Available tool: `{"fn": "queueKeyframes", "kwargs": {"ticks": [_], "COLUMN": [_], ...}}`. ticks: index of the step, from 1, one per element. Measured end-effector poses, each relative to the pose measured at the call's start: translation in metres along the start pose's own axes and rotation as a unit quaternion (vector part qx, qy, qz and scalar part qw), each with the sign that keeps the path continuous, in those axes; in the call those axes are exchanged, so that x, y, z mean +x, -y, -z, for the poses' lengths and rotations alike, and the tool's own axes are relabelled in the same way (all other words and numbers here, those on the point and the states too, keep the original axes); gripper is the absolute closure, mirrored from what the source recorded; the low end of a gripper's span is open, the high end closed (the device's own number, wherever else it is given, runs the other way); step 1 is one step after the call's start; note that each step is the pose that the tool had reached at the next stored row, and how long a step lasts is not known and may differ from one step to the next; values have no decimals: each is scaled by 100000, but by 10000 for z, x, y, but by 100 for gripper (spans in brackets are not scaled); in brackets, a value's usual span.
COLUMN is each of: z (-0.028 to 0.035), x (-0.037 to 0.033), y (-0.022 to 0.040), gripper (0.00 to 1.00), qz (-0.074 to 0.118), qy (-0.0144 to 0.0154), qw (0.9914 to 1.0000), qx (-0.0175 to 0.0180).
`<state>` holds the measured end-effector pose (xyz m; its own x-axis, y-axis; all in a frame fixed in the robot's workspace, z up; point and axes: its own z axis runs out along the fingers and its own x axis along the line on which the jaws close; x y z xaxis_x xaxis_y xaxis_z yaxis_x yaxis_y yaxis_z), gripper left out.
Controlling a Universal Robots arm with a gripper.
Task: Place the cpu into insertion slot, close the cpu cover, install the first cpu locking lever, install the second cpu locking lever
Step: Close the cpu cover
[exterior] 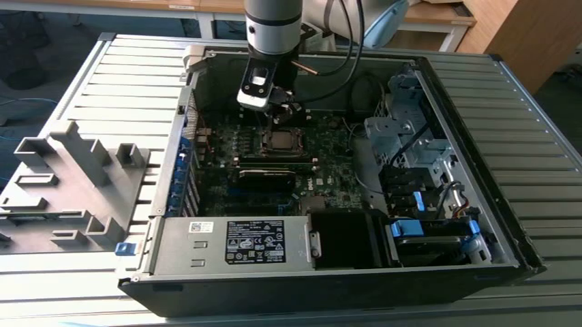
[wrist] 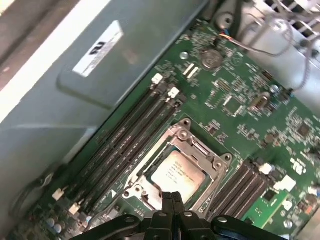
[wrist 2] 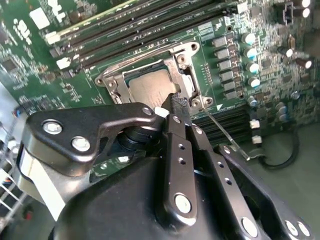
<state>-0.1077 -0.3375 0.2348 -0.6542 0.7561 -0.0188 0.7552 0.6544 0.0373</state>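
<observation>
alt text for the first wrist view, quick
The cpu lies framed by the silvery cpu cover, folded flat around it, on a green motherboard. The gripper, fingers shut, is at the cover's edge; long black memory slots run alongside.

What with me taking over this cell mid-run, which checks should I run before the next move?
1. cpu lying flat in place: ok.
2. cpu cover down over it: ok.
3. Locking lever latched: not ok, its thin rod stands away from the cover.
4. Other lever latched: cannot tell.
5. gripper: fingers shut, nothing held: ok.
</observation>
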Motion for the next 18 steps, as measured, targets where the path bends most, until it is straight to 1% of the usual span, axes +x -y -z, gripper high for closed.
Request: {"fn": "queueKeyframes", "kwargs": {"ticks": [2, 4, 6, 9, 12, 14, 16, 17, 18], "z": [-2, -5, -7, -10, -13, -15, -17, -19, -20], "x": [0, 0, 0, 0, 0, 0, 0, 0, 0], "y": [0, 0, 0, 0, 0, 0, 1, 1, 1], "gripper": [89, 89, 89, 89, 89, 89, 89, 89, 89], "qz": [1795, 3669, 5463, 8159, 10926, 12707, 14486, 15373, 16337], "qy": [-67, -137, -206, -304, -407, -474, -540, -575, -610], "qw": [99984, 99933, 99850, 99666, 99400, 99188, 98943, 98809, 98654], "qx": [-35, -68, -103, -152, -206, -244, -274, -291, -308]}}
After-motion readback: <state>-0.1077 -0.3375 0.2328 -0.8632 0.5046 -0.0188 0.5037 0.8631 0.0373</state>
